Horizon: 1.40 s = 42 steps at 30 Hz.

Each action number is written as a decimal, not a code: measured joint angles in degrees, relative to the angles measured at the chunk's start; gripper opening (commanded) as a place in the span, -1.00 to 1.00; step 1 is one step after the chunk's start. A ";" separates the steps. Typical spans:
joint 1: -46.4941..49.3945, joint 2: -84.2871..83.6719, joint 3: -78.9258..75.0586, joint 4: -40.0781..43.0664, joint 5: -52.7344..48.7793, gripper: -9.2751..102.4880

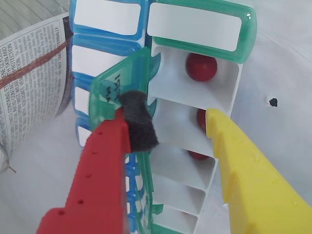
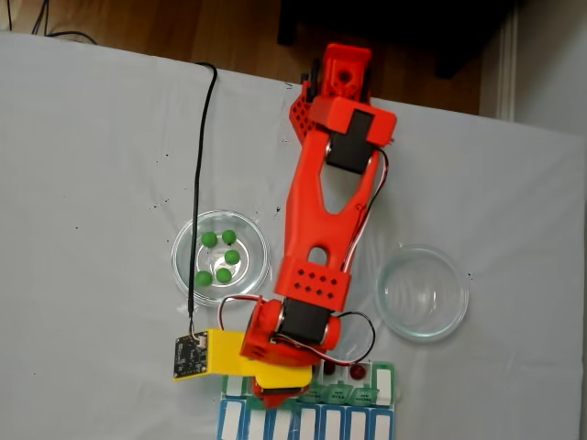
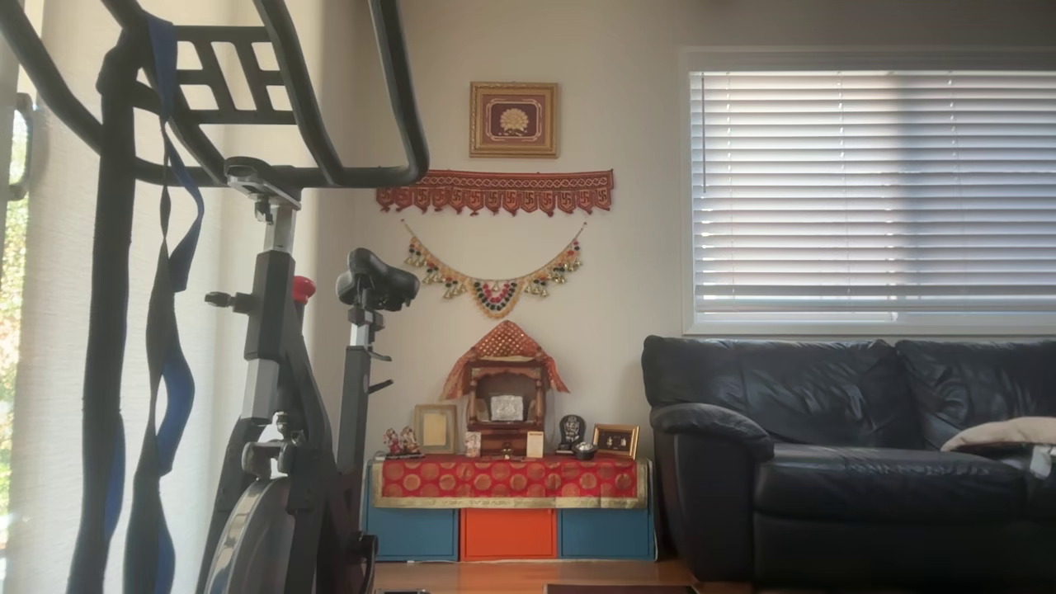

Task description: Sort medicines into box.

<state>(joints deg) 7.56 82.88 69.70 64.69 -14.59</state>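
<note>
A red-and-yellow gripper (image 1: 168,124) hangs over the pill box (image 1: 195,122) at the near edge of a white-covered table (image 2: 92,183). In the wrist view its fingers are spread wide, holding nothing: the red finger (image 1: 105,161), tipped with a dark grey pad (image 1: 139,119), touches a raised translucent green lid (image 1: 119,85), while the yellow finger (image 1: 248,165) lies across the right side of the open white compartments. A dark red ball (image 1: 201,67) sits in the uppermost open compartment, and parts of two more red balls show in the compartments below it. A blue-framed row of lids (image 1: 105,36) lies just beside the box on its left. In the fixed view, five green balls (image 2: 218,257) rest in a glass dish (image 2: 183,270) left of the arm (image 2: 321,229), and a second glass dish (image 2: 423,293) stands to its right. The other view shows a living room with an exercise bike (image 3: 272,371) and a black sofa (image 3: 850,445).
</note>
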 measured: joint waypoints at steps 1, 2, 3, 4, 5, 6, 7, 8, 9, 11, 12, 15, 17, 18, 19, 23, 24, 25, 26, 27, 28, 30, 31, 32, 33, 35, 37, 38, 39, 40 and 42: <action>0.00 0.00 0.00 0.00 -0.09 -0.32; 0.00 0.00 0.00 0.00 -0.26 -0.32; 0.09 0.00 0.00 0.00 -0.26 -0.32; 0.09 0.00 0.00 0.00 -0.26 -0.32; 0.09 0.00 0.00 0.00 -0.26 -0.33; 0.09 0.00 0.00 0.00 -0.26 -0.34; 0.09 0.00 0.00 0.00 -0.26 -0.36; 0.09 0.00 0.00 0.00 -0.35 -0.38; 0.09 0.00 0.26 0.00 -0.53 -0.41; 0.09 0.18 0.97 0.26 -0.97 -0.52; 0.09 0.44 1.41 0.70 -1.05 -0.62; 0.09 1.67 2.20 2.81 -1.76 -0.81; 0.35 2.99 2.20 4.83 -2.46 -0.81; 0.62 3.87 2.37 5.71 -2.81 -0.81; 0.97 4.75 2.64 6.24 -2.90 -0.81; 2.11 6.06 2.64 8.26 -3.96 -0.81; 2.29 6.06 2.64 8.96 -4.22 -0.81; 2.46 6.06 2.64 10.02 -4.57 -0.81; 2.46 6.06 2.64 10.90 -4.75 -0.81; 2.64 6.06 2.20 11.60 -4.83 -0.81; 3.08 6.06 1.41 12.83 -5.19 -0.81; 4.04 6.06 -0.97 15.38 -5.62 -0.82; 4.75 6.06 -2.29 16.70 -5.89 -0.82; 5.62 6.06 -3.43 17.93 -5.98 -0.82; 6.06 6.06 -3.87 18.37 -6.06 -0.82; 7.12 6.06 -4.83 19.95 -6.50 -0.82; 7.73 6.06 -5.36 21.88 -7.12 -0.82; 7.82 6.06 -5.71 22.85 -7.47 -0.82; 7.91 6.06 -5.98 23.73 -7.91 -0.81; 8.09 6.06 -6.42 25.14 -8.70 -0.81; 8.88 6.06 -6.94 27.25 -9.93 -0.81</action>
<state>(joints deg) 16.44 88.95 62.75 91.93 -24.52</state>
